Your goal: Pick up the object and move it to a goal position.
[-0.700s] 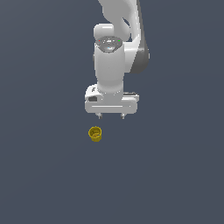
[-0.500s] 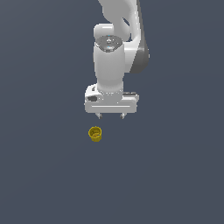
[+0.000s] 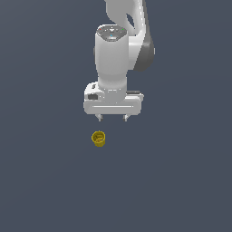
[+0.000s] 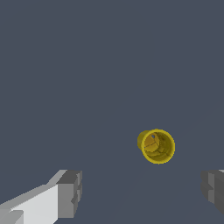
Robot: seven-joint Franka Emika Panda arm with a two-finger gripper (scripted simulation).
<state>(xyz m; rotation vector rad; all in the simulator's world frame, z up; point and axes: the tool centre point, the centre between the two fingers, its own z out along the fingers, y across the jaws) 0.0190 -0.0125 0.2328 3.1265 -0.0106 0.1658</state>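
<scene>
The object, a tiny yellow cup [image 3: 98, 138] with a round rim, rests on the dark grey floor, its opening tipped toward the camera. My white gripper [image 3: 113, 118] hangs above it and a little toward the exterior view's right, apart from it. Its two short fingers [image 3: 99, 118] stand wide apart with nothing between them. In the wrist view the cup [image 4: 156, 146] shows its hollow inside, lying ahead of the gap between the grey pads [image 4: 70, 194], nearer the other pad [image 4: 213, 188].
A plain dark grey floor [image 3: 45, 181] spreads all around. The white arm [image 3: 122, 41] rises behind the gripper toward the top of the exterior view.
The gripper has risen slightly and shifted a little toward the exterior view's left, nearer the cup. The cup has not moved.
</scene>
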